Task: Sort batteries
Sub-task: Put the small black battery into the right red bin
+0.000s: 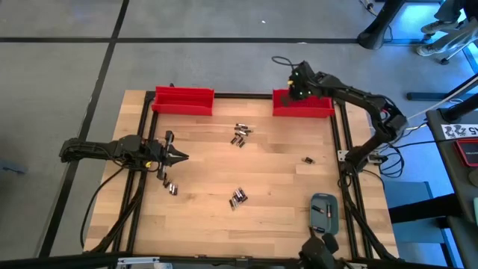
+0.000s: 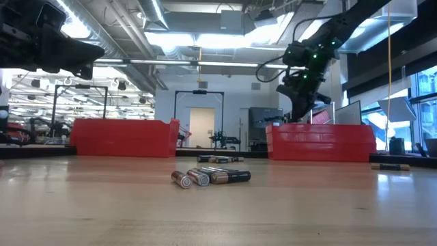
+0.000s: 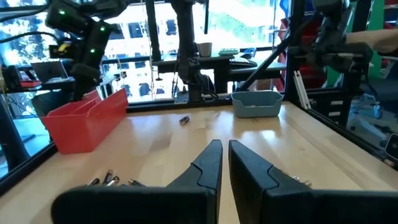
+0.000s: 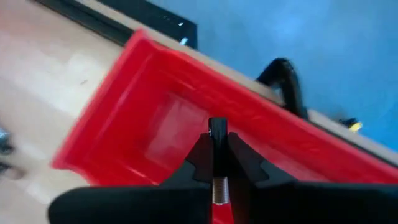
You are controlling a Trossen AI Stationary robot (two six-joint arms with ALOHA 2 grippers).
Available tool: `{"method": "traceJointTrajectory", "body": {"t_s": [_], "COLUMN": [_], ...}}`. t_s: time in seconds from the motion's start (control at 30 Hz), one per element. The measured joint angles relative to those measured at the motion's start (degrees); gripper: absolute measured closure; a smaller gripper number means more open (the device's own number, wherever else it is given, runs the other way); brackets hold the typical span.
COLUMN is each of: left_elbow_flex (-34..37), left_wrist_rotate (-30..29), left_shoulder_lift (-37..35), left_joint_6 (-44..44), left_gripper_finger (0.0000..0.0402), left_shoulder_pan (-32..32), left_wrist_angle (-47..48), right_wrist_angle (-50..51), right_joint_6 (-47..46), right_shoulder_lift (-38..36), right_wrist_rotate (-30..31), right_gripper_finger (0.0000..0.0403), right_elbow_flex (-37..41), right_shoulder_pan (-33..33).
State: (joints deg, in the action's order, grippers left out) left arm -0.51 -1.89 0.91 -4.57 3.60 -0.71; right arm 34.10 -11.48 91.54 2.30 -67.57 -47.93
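Loose batteries lie on the wooden table in small groups: one at the far middle (image 1: 239, 135), one at the near middle (image 1: 237, 197), one near my left gripper (image 1: 172, 188), and a single cell at the right (image 1: 307, 159). My right gripper (image 4: 217, 140) is shut on one battery (image 4: 217, 130) and hangs over the right red bin (image 1: 302, 104) at the table's far edge. My left gripper (image 1: 178, 157) waits at the table's left side, level and shut, with nothing in it. My right gripper pinches one battery between its two fingers, and the cell lies along them. Its dark end (image 4: 217, 124) sticks out past the fingertips, and its silvery end (image 4: 217, 190) reaches back between them. The fingers slant down from above, holding the battery clear over the red bin's inside.
A second red bin (image 1: 183, 99) stands at the far left. A grey-blue case (image 1: 324, 211) lies at the near right corner. A black frame rail (image 1: 347, 142) runs around the table. Open wood lies between the battery groups.
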Motion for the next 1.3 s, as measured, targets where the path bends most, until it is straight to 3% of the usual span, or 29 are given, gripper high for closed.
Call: {"method": "traceJointTrajectory", "body": {"t_s": [0.27, 0.4, 0.67, 0.93, 1.1, 1.3], "left_elbow_flex": [0.0, 0.0, 0.0, 0.0, 0.0, 0.0], "left_wrist_rotate": [0.0, 0.0, 0.0, 0.0, 0.0, 0.0], "left_shoulder_lift": [0.0, 0.0, 0.0, 0.0, 0.0, 0.0], "left_joint_6": [0.8, 1.6, 1.8, 1.8, 1.8, 1.8], "left_gripper_finger": [0.0382, 0.0382, 0.0382, 0.0382, 0.0382, 0.0382], "left_shoulder_pan": [0.0, 0.0, 0.0, 0.0, 0.0, 0.0], "left_wrist_angle": [0.0, 0.0, 0.0, 0.0, 0.0, 0.0], "right_wrist_angle": [3.5, 3.5, 3.5, 3.7, 4.8, 14.0], "right_joint_6": [-1.2, -2.0, -2.0, -0.8, 2.8, 7.3], "right_shoulder_lift": [5.8, 6.2, 6.2, 6.1, 2.3, -7.7], "right_wrist_rotate": [-2.6, -2.8, -2.9, -3.4, -2.7, -2.5], "right_gripper_finger": [0.0386, 0.0370, 0.0377, 0.0314, 0.0267, 0.0255], "right_elbow_flex": [-2.5, -2.5, -2.5, -2.5, -3.9, -6.4], "right_shoulder_pan": [0.3, 0.3, 0.3, 0.3, 0.3, 3.3]}}
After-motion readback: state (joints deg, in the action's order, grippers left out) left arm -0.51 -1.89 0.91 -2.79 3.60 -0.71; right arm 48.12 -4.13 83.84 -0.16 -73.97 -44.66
